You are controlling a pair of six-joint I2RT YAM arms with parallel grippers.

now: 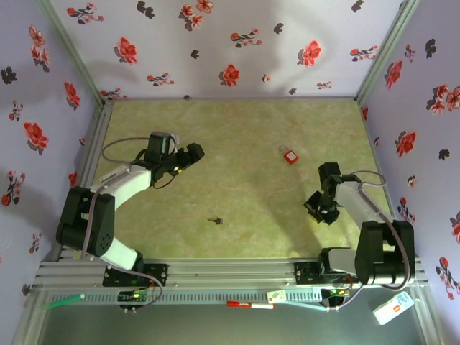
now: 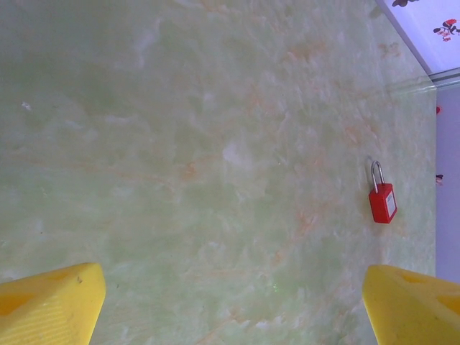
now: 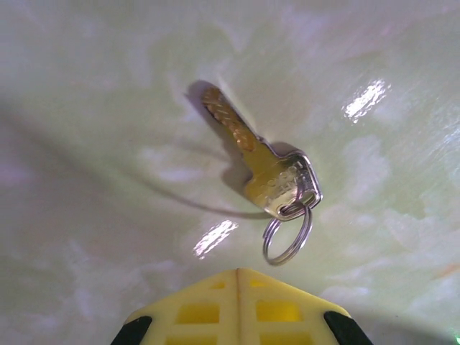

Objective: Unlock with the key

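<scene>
Soft, even overhead light; the close views are less crisp than the wide one
From above, the desk (image 1: pixel 237 136) is evenly lit, with faint broad shadows beneath both arms. In the right wrist view, white glare streaks break the glossy surface, the key (image 3: pixel 259 162) casts a dark shadow along its left side, and the right tool (image 3: pixel 239 273) is blurred at the bottom edge. The left wrist view looks pale and washed, with the left tool (image 2: pixel 231 305) soft at the corners

My left arm (image 1: pixel 126 178) and right arm (image 1: pixel 359 198) are white links between black joints, each trailing a looped grey cable (image 1: pixel 115 144). My fingers (image 2: pixel 50 305) are bright yellow plastic; the right pair (image 3: pixel 215 309) has square cut-outs.
</scene>
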